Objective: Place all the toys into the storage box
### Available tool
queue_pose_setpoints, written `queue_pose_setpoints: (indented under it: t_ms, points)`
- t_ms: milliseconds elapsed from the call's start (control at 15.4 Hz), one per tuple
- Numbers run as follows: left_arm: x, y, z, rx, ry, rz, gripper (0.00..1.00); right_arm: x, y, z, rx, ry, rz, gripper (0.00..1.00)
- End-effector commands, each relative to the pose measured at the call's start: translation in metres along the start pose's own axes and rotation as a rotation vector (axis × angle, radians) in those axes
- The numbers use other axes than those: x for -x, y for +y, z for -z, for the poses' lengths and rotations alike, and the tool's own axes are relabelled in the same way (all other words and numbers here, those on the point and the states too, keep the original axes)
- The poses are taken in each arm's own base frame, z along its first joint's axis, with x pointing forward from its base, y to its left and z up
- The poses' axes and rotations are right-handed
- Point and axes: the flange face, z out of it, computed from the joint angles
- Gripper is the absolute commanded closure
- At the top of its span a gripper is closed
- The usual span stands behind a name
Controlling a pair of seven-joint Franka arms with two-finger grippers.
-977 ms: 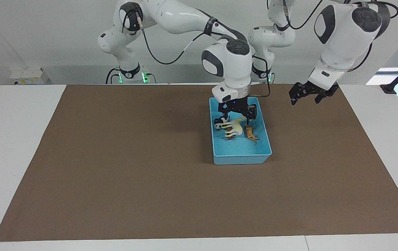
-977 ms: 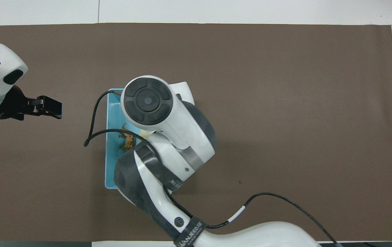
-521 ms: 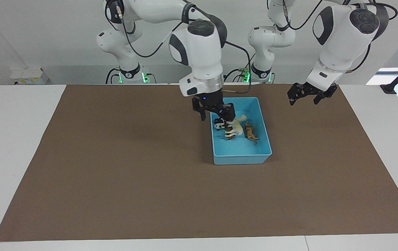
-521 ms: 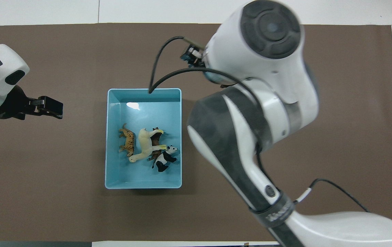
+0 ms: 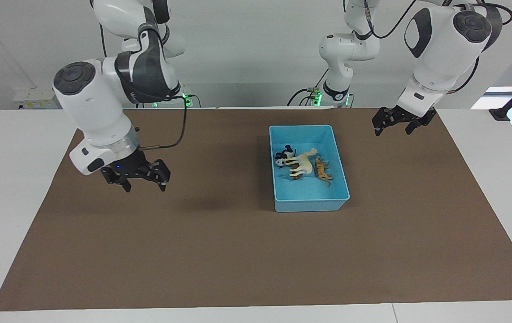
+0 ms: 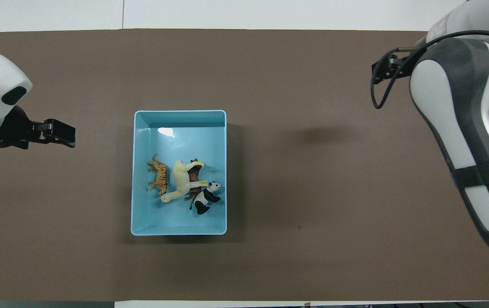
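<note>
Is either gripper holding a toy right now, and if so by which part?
Nothing is held. The right gripper and the left gripper are both open and empty above the brown mat; all four toys lie in the storage box.

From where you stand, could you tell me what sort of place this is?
Most likely a robotics lab: two white arms mounted at a table, a brown mat marking the workspace, and toy animals sorted into a blue storage box.

Robot lab — two arms, brown mat (image 5: 220, 251), plain white walls, cables
</note>
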Motion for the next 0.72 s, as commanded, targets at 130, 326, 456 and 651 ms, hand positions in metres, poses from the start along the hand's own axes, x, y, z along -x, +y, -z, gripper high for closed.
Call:
queue_pose_setpoints:
  t_ms: [130, 326, 456, 651]
  points:
    - [0.002, -0.004, 0.005, 0.01, 0.014, -0.005, 0.0, 0.077, 0.069, 0.034, -0.025, -0.039, -0.006, 0.0]
    - [0.002, -0.004, 0.005, 0.01, 0.014, -0.005, 0.0, 0.121, 0.081, 0.05, 0.026, -0.042, 0.002, 0.0]
    - [0.003, -0.004, 0.005, 0.01, 0.016, -0.005, 0.0, 0.134, 0.088, 0.055, 0.051, -0.065, -0.016, 0.0]
    - [0.003, -0.004, 0.005, 0.01, 0.016, -0.005, 0.0, 0.129, 0.1, 0.067, 0.059, -0.025, 0.016, 0.0]
